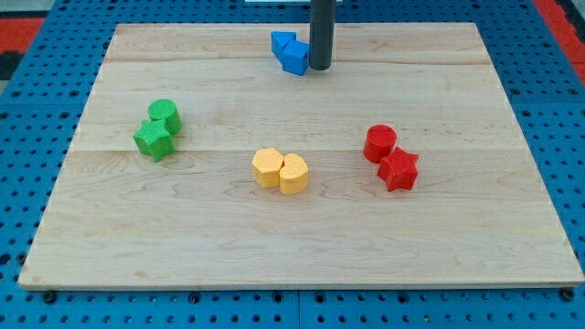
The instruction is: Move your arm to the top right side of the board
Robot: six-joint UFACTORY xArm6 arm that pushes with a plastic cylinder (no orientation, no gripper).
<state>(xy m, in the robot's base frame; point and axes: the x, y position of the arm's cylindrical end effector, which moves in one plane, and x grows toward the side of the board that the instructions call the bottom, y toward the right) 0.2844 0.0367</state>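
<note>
- Fingers: none fitted, so no opening or closing to report; rod ends in my tip (320,68), set down near the board's top edge, about centre.
- Tip is seen touching or just beside the right face of the blue blocks (291,51), two pieces pressed together; exact shapes can't be made out.
- Target is the top right area of the wooden board (439,55); it lies well to the view's right of the tip, no blocks between.
- Handling judged: nothing needs to be taken hold of. Blocks look light, rigid and easily slid, so a move rightward, away from blue, should leave them undisturbed.
- Other pairs sit well apart from the path: green cylinder (165,114) with green star (154,139), yellow blocks (281,170), red cylinder (380,143) with red star (398,169).
</note>
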